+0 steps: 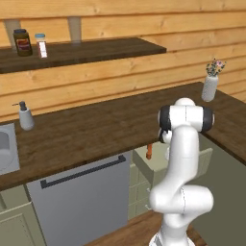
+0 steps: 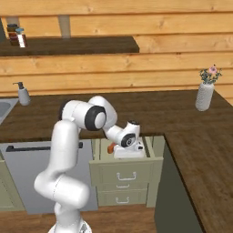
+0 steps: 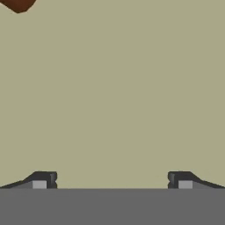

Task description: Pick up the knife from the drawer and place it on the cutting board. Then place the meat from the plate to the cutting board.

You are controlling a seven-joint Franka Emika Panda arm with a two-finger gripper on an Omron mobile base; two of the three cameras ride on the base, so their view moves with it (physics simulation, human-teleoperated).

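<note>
The pale greenish-beige drawer (image 2: 123,169) stands pulled out under the wooden counter, and its rim (image 1: 142,156) shows beside the arm. The knife's orange-red handle (image 2: 110,148) (image 1: 149,151) lies flat at the drawer's left side; the blade is hidden. My white hand (image 2: 129,144) reaches down into the drawer just right of the handle. In the hand view my gripper (image 3: 112,180) is open over the bare drawer floor, with the dark red handle (image 3: 17,4) at the top left corner, well apart from the fingertips. The cutting board, plate and meat are out of view.
A grey dishwasher front (image 1: 81,202) with a dark bar handle sits left of the drawer. On the counter stand a soap dispenser (image 1: 25,117) by the sink (image 1: 5,149) and a flower vase (image 2: 205,95). Jars (image 1: 21,42) sit on the wall shelf.
</note>
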